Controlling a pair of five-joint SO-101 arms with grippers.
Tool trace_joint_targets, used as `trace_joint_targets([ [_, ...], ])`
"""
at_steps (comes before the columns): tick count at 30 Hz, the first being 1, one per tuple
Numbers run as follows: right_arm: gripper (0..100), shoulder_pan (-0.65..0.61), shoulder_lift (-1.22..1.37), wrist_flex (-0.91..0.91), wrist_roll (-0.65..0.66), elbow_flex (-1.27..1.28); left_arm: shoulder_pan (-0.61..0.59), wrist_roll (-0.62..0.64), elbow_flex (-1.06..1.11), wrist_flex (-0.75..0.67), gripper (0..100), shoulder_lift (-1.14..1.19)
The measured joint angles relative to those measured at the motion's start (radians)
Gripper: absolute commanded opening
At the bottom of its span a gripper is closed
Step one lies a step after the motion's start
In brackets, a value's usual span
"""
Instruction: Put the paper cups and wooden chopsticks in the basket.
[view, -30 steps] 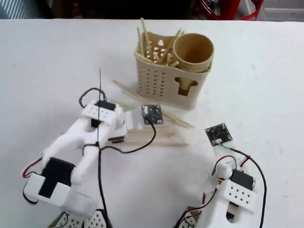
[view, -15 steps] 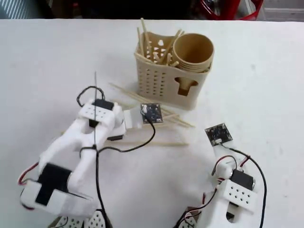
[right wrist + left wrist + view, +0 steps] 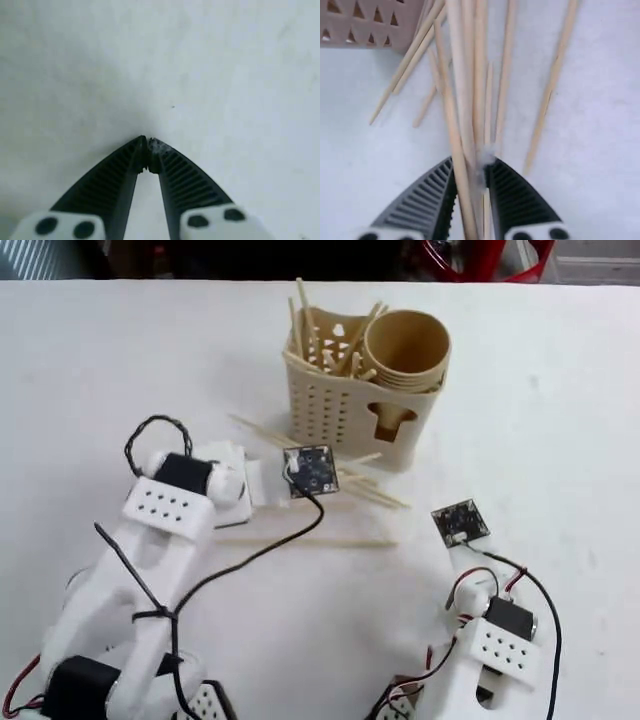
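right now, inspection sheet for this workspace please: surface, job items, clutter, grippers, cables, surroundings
surface: white table
job's things: beige perforated plastic basket holds stacked tan paper cups and upright wooden chopsticks; loose chopsticks lie on the table in front of it
clutter: nothing seen
grippers: left gripper shut on a bundle of chopsticks; right gripper shut, empty, over the table
cables: black cables run along both arms
surroundings: red object beyond the far edge
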Motion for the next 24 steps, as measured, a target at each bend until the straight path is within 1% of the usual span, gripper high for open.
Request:
trace_joint_targets([
  [9,1.7,0.000,0.000,0.000,0.000,0.000,0.000,0.014,-0.002,0.014,3,0.000],
  [12,1.7,0.000,0.000,0.000,0.000,0.000,0.002,0.058,-0.040,0.055,3,0.000],
  [15,1.7,0.000,0.000,0.000,0.000,0.000,0.034,0.084,-0.061,0.089,3,0.005],
  [17,1.7,0.000,0.000,0.000,0.000,0.000,0.054,0.110,-0.063,0.089,6,0.005],
  [20,1.7,0.000,0.000,0.000,0.000,0.000,0.060,0.129,-0.040,0.054,11,0.005],
  [24,1.7,0.000,0.000,0.000,0.000,0.000,0.052,0.133,0.072,-0.077,12,0.005],
])
